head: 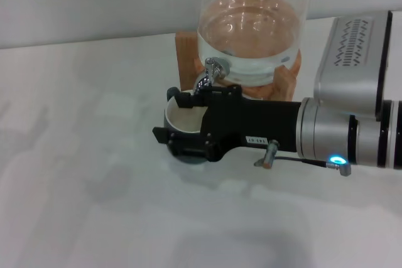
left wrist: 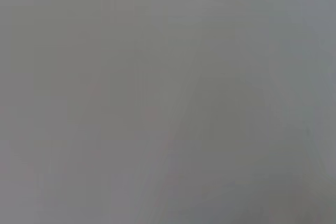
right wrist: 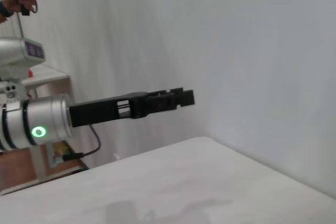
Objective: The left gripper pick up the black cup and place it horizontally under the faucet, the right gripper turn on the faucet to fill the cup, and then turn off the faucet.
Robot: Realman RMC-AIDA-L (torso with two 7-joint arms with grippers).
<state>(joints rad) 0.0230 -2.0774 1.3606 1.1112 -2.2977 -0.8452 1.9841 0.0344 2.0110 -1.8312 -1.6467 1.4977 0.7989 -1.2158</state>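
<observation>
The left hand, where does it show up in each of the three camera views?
Head view: the left hand is not in it; only the right hand shows, at the faucet over the black cup.
Left wrist view: blank grey, no hand.
Right wrist view: left hand mid-frame, held above the white table.
Shared landmark: the white table.

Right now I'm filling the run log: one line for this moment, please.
right gripper at faucet | black cup under faucet | left gripper off table, idle

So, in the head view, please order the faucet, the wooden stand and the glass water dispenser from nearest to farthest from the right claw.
1. Faucet, just behind the right claw.
2. Glass water dispenser, behind the faucet.
3. Wooden stand, under the dispenser; too close to the dispenser to rank surely.
</observation>
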